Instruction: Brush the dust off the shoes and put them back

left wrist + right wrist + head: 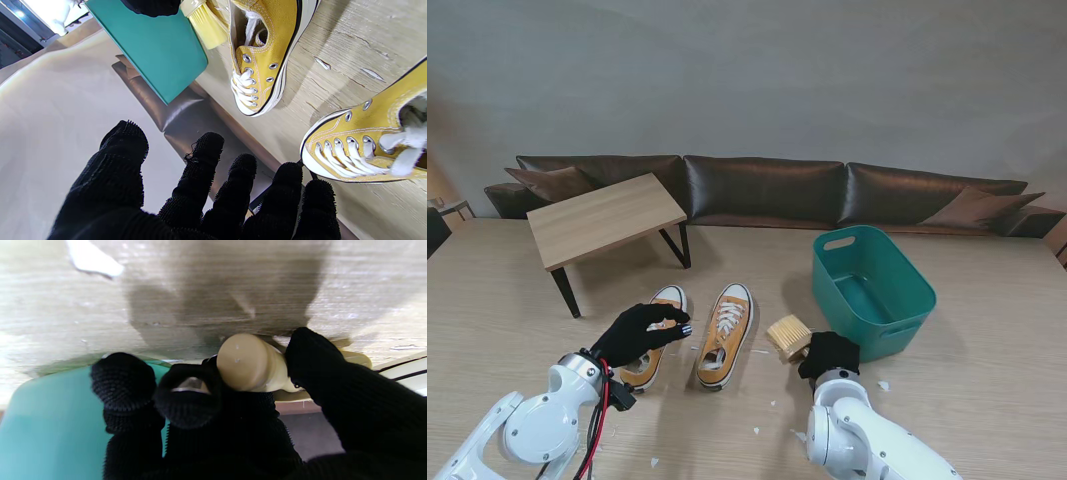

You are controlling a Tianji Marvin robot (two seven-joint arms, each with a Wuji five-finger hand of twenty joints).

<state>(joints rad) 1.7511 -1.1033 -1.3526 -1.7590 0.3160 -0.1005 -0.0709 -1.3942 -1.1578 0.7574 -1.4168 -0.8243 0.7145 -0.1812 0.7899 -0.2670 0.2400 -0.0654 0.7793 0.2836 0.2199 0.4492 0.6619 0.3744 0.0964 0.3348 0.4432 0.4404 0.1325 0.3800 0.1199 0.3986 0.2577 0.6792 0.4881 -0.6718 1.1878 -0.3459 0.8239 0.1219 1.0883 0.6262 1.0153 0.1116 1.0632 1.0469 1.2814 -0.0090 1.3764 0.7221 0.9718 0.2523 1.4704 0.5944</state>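
With the right hand (829,354) clenched on the brush (788,335), apparently securely, and the left hand (639,332) spread empty, sweep toward the sneaker (725,335) at 9 o'clock.

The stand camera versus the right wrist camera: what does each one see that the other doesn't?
Only the stand view shows both yellow shoes, the small wooden table, the sofa and the left hand over the left shoe. Only the right wrist view shows the brush handle's rounded end clasped between gloved fingers. Both show the right hand, the brush and the green bin.
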